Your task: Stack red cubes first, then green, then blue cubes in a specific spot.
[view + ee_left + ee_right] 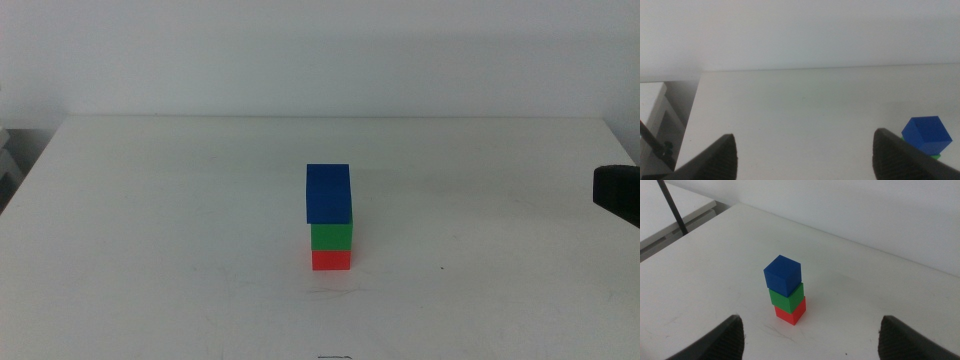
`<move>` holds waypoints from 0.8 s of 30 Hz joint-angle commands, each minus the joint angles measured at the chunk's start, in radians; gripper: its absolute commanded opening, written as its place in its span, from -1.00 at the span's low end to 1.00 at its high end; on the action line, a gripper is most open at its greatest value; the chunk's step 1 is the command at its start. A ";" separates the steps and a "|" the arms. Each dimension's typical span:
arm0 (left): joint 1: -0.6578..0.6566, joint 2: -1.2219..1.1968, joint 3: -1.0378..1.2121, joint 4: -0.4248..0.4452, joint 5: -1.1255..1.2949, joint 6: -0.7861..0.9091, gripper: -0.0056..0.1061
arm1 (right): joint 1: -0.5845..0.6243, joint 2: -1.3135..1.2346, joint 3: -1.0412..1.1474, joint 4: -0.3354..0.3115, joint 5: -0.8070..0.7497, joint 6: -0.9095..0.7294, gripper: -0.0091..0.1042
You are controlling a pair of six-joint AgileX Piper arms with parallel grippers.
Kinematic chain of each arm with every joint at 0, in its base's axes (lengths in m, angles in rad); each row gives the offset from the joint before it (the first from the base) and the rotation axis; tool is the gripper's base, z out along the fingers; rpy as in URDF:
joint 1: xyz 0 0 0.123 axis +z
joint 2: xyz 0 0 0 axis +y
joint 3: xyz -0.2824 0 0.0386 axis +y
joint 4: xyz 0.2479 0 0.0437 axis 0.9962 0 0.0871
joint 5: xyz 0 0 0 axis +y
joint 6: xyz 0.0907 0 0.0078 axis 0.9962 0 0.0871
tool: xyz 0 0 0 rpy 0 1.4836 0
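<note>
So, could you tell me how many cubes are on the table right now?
3, all in one stack mid-table: the red cube at the bottom, the green cube on it, and the blue cube on top. None seems hidden.

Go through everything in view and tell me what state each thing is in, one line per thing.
red cube: on the table, bottom of the stack.
green cube: stacked on the red cube.
blue cube: on top, twisted slightly against the green cube.
left gripper: open, empty, away from the stack.
right gripper: open, empty, facing the stack.
table: white, holding the stack.
</note>
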 commanded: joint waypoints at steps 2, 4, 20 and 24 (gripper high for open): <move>-0.002 -0.007 -0.021 -0.002 -0.072 -0.003 0.73 | -0.006 0.002 -0.024 -0.012 -0.073 -0.010 0.72; -0.002 -0.007 -0.020 -0.001 -0.072 -0.003 0.73 | -0.006 0.002 -0.024 -0.012 -0.073 -0.010 0.72; -0.002 -0.286 0.401 0.002 -0.204 -0.003 0.73 | -0.028 -0.078 0.105 -0.054 -0.174 -0.010 0.72; -0.001 -0.402 0.552 0.013 -0.291 -0.003 0.73 | -0.168 -0.205 0.277 -0.060 -0.299 -0.010 0.72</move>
